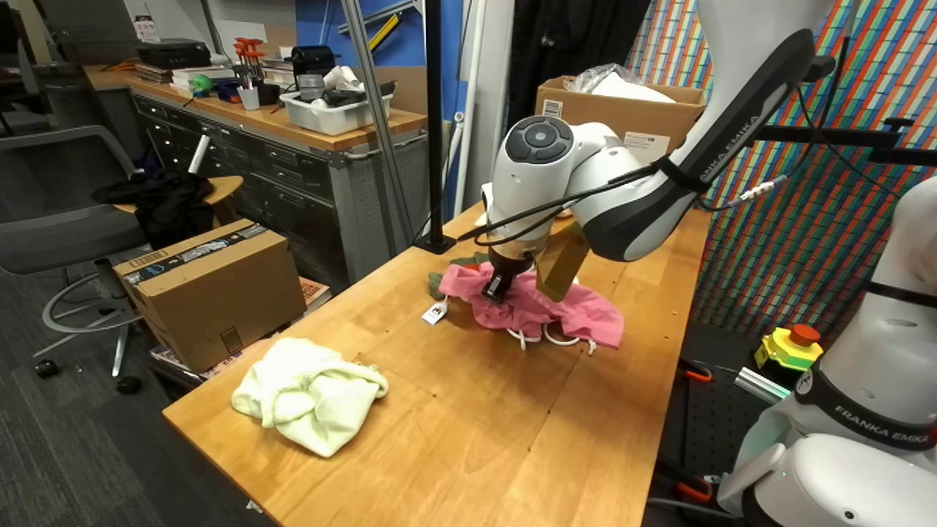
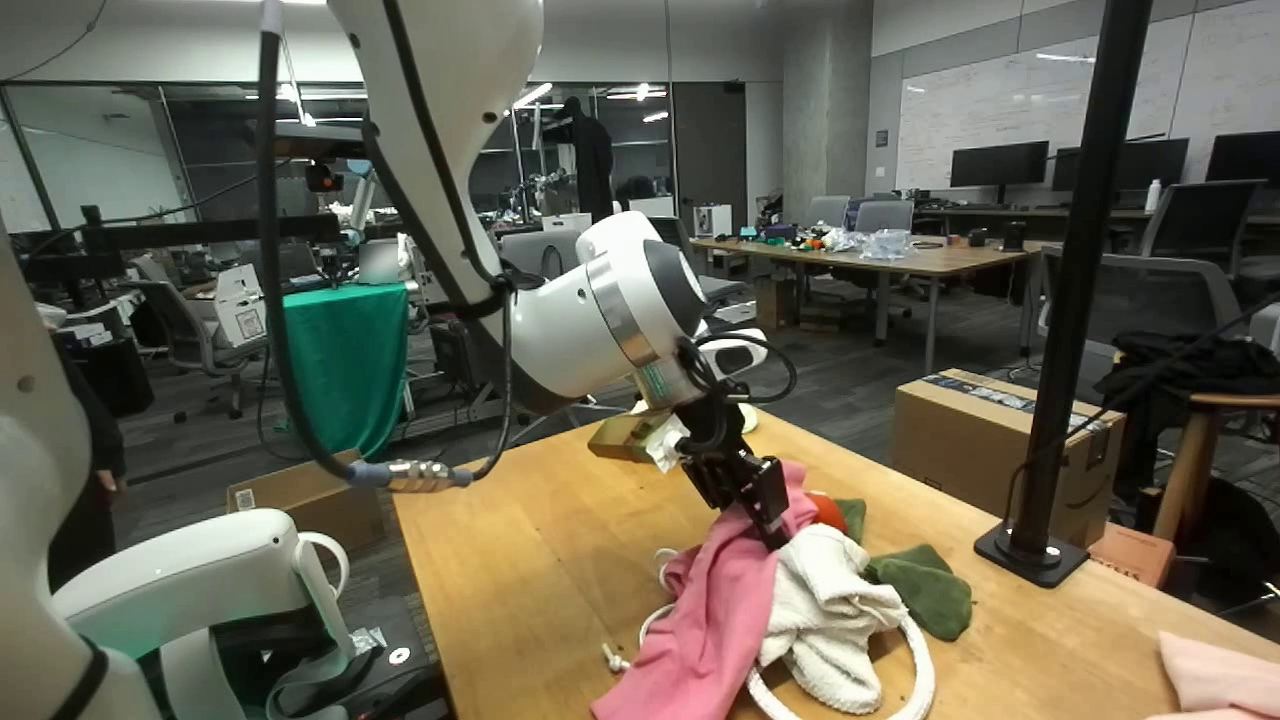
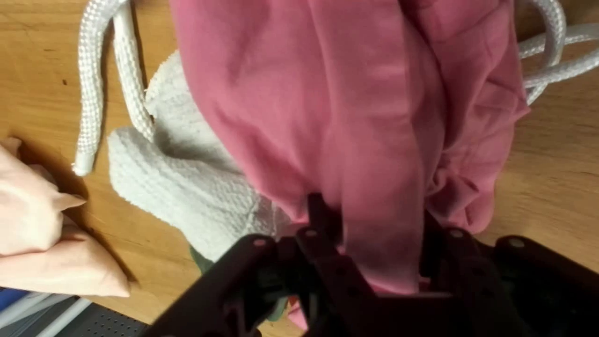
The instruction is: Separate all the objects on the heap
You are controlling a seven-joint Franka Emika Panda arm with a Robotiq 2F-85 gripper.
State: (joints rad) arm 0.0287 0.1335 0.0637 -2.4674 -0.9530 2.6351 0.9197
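A pink garment (image 1: 585, 315) with white drawstrings lies across the heap on the wooden table. It also shows in an exterior view (image 2: 700, 630) and the wrist view (image 3: 365, 103). A white textured cloth (image 2: 830, 610) lies partly under it, also in the wrist view (image 3: 187, 196). A green cloth (image 2: 925, 590) and an orange-red piece (image 2: 828, 511) show beside them. My gripper (image 1: 498, 289) points down into the pink garment. In the wrist view my gripper (image 3: 376, 224) has its fingers apart with a pink fold between them; I cannot tell whether they press on it.
A pale yellow-green cloth (image 1: 315, 395) lies apart on the table. A peach cloth (image 2: 1225, 675) lies apart too, also in the wrist view (image 3: 37, 229). A black post base (image 2: 1030, 555) stands at the table edge. A cardboard box (image 1: 212, 293) stands beside the table.
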